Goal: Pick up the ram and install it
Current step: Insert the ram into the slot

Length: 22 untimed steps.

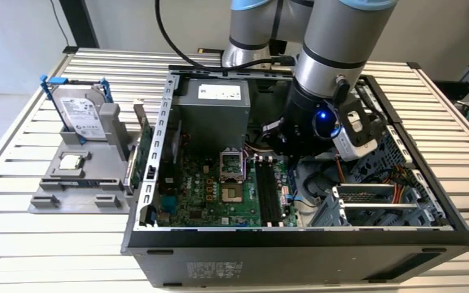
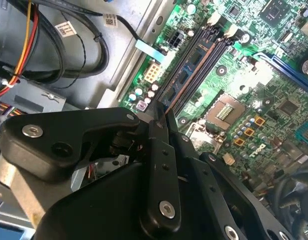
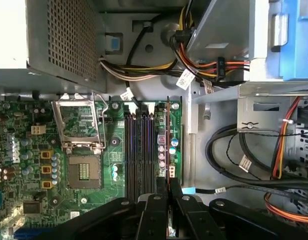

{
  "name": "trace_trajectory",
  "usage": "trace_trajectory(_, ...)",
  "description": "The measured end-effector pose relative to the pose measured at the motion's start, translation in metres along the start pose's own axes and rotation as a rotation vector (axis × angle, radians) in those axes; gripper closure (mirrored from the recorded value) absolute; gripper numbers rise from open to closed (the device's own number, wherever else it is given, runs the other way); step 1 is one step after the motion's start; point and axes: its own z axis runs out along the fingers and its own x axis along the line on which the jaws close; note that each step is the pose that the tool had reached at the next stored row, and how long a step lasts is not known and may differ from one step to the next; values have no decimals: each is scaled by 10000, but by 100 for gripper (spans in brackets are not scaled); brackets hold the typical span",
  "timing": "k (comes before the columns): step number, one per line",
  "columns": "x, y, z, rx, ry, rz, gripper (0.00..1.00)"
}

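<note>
- Gripping the ram (image 3: 167, 135) near its middle, the tool (image 3: 168, 192) was clamped tight on the blue stick, which it held edge-on.
- The ram ran along the dark memory slots (image 3: 140, 150); whether it was seated could not be told.
- An open processor socket (image 3: 80, 150) lay beside the slots on the motherboard (image 3: 24, 165).
- The opened computer case (image 1: 300, 250) sat on the slatted counter (image 1: 22, 244), with a hard drive (image 1: 80, 110) upright toward the exterior view's left.

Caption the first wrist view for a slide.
The gripper holds the ram edge-on, parallel to the memory slots.
</note>
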Motion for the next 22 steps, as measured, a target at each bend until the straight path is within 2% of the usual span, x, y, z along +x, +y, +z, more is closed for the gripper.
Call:
trace_trajectory(2, 0, -1, 3, 0, 0, 6, 100)
trace_trajectory(19, 29, -56, 289, 2, 1, 15, 100)
trace_trajectory(22, 29, -64, 313, 3, 2, -121, 100)
